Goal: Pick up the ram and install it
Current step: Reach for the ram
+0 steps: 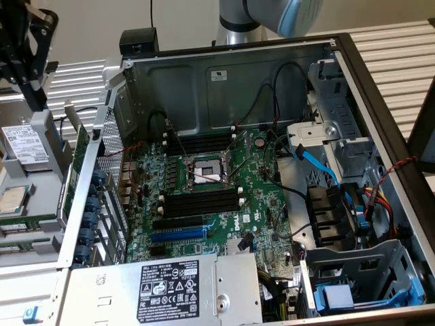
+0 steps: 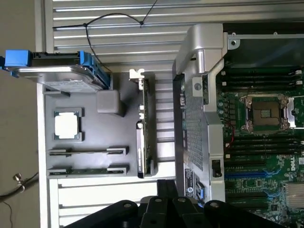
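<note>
Exterior high oblique into case (image 1: 231, 75); wrist overhead; motherboard (image 1: 265, 210) shared

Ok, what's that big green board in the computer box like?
The green board lies flat in the bottom of the open metal case. In its middle sits a square socket with a silvery frame, empty, with rows of black slots on two sides. A long blue slot lies nearby.

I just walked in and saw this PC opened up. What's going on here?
A robot arm is set up to fit memory into the open computer case. Its gripper hangs shut above the grey parts tray beside the case, with nothing seen in it. The ram lies in its holder on that tray, not yet picked up. The black memory slots on the motherboard look empty.
</note>
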`<state>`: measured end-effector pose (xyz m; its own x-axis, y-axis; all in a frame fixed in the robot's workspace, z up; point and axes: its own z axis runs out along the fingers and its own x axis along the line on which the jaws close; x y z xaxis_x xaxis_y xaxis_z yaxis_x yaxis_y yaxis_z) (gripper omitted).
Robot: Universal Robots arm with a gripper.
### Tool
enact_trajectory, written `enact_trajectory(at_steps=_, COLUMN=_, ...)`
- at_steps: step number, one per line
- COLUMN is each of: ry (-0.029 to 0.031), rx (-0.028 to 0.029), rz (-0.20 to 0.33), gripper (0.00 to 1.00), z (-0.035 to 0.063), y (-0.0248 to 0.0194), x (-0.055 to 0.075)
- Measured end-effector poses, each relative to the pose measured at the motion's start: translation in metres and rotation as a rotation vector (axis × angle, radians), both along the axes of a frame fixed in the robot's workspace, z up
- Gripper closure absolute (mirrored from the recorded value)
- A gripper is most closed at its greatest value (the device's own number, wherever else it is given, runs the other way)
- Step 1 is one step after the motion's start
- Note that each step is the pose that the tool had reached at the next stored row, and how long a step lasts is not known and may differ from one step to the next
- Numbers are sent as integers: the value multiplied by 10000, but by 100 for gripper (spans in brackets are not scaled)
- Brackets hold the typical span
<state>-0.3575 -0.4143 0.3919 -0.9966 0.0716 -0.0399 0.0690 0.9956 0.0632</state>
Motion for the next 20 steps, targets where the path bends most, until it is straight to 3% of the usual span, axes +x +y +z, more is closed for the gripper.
enact_trajectory(at_steps=20, ry=-26, rx=4, rz=1, gripper=89, z=-6, y=-43, x=-882)
